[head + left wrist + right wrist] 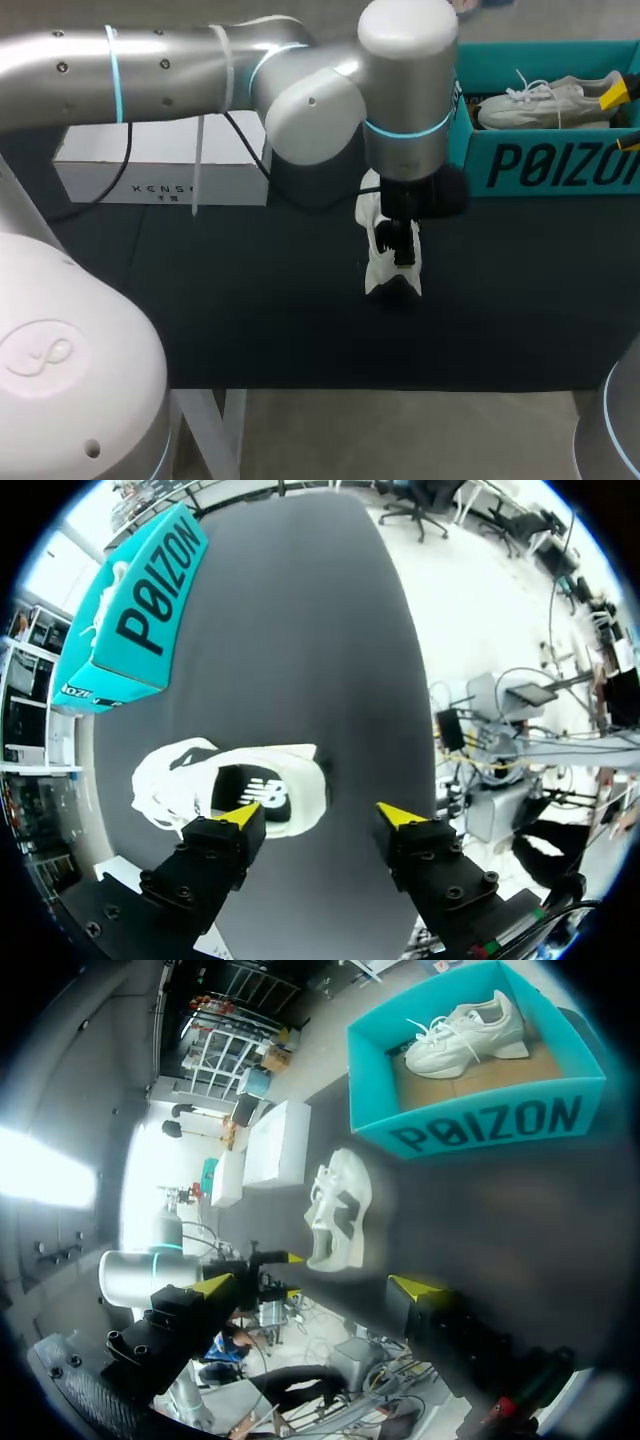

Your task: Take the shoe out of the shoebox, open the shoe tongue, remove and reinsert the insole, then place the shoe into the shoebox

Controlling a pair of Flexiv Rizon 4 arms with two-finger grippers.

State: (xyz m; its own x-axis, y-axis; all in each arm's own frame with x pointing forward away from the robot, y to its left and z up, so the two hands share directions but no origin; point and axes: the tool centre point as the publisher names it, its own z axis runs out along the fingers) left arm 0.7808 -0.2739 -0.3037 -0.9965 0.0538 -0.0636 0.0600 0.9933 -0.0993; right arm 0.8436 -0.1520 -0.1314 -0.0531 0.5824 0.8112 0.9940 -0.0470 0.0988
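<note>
Left gripper [320,815]: fingers wide, holding nothing, over the shoe [392,255].
Shoe: on the table [250,300], outside the shoebox [545,165].
Right gripper [315,1285]: wide, empty.
Risk: shoe sits off-centre under one finger; closing here, I expect a shove, not a grip.

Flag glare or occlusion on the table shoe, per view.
Head view: left arm hides most of the shoe, no glare. Left wrist view: shoe evenly lit, nearly unblocked. Right wrist view: shoe unblocked but dim; strong glare sits well away from it.
</note>
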